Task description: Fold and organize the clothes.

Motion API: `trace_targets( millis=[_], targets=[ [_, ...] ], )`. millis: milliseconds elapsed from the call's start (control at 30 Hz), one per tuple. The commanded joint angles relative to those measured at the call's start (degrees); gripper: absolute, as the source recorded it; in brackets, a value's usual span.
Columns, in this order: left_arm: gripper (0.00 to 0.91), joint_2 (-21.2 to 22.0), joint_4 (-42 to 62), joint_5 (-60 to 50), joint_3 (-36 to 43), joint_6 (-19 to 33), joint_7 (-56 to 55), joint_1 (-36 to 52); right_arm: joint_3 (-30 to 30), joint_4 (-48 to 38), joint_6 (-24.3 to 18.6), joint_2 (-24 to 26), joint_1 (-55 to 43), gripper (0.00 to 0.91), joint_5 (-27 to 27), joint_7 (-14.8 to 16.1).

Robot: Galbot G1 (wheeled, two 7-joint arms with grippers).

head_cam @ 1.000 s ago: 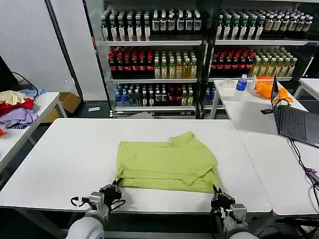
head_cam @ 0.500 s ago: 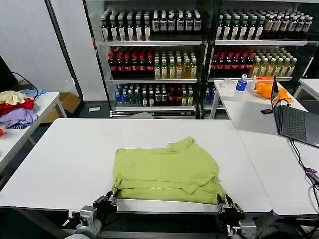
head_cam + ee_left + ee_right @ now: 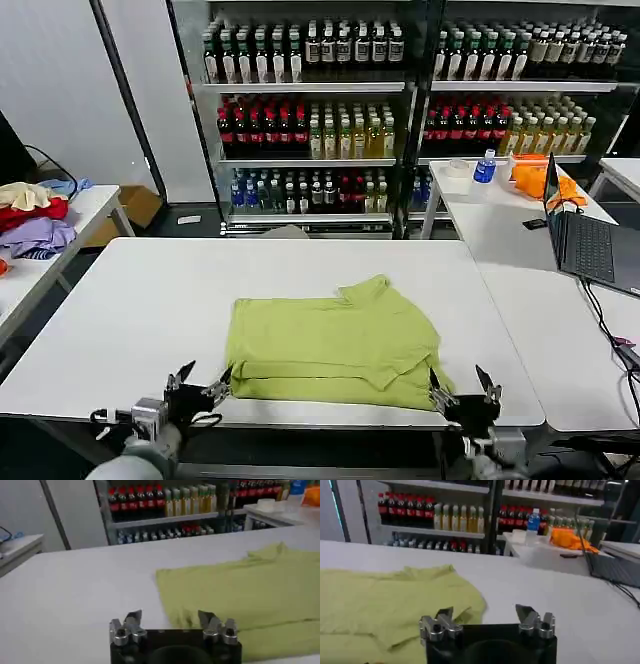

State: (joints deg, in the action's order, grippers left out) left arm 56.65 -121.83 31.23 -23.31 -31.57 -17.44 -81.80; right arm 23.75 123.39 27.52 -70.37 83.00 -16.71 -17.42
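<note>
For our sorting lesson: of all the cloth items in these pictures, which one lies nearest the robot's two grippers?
The lime T-shirt, folded on the white table between the left gripper and right gripper. The garment pile and orange cloth lie on side tables.

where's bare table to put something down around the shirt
Bare white table lies left of the lime yellow-green T-shirt, behind it toward the shelves, and in a narrower strip to its right. The near edge is crowded: left gripper and right gripper flank the hem.

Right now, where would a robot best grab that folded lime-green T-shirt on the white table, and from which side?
Probably at the two near corners of the folded lime-green T-shirt, coming in low from the table's front edge. Its stacked layers end there, and the open left tool and right tool sit just off those corners.
</note>
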Motion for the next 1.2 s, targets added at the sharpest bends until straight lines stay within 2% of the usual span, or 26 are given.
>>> trace_targets(
  millis=[33, 200, 333, 533, 667, 1000, 1100, 1167, 1200],
  targets=[
    [0.907, -1.1, 18.2, 3.8, 9.7, -0.6, -0.3, 25.8, -7.8, -17.4, 2.9, 0.3, -24.2, 0.907, -6.0, -1.9],
    [0.907, 0.7, 27.1, 3.2, 16.0, -0.6, -0.1, 34.3, -11.0, -26.7, 3.9, -1.3, -35.0, 0.907, -8.5, -2.7],
    [0.907, 2.7, 33.4, 3.0, 18.8, -0.5, -0.1, 39.5, -12.5, -32.4, 4.9, -2.7, -40.1, 0.907, -10.9, -2.9],
    [0.907, 5.9, 40.6, 2.9, 21.5, -0.3, -0.1, 45.0, -13.8, -42.9, 4.8, -5.2, -46.5, 0.907, -11.7, -2.6],
    [0.907, 6.9, 44.0, 2.2, 23.2, -0.1, -0.1, 46.8, -14.3, -48.3, 4.7, -6.9, -50.3, 0.907, -12.3, -2.5],
    [0.907, 6.7, 43.7, 1.9, 23.8, -0.9, 0.1, 45.3, -14.2, -57.1, 5.0, -10.6, -54.7, 0.907, -13.8, -2.6],
    [0.554, 6.5, 43.5, 2.0, 23.7, -1.2, 0.2, 44.8, -14.1, -58.8, 5.4, -11.4, -55.2, 0.907, -14.4, -2.3],
    [0.222, 6.2, 43.4, 2.3, 23.6, -1.4, 0.4, 44.3, -14.0, -61.4, 5.6, -12.6, -55.8, 0.907, -15.4, -2.0],
    [0.191, 6.2, 43.3, 2.3, 23.6, -1.4, 0.4, 44.1, -13.9, -62.0, 5.5, -12.9, -55.9, 0.877, -15.6, -1.9]
  ],
)
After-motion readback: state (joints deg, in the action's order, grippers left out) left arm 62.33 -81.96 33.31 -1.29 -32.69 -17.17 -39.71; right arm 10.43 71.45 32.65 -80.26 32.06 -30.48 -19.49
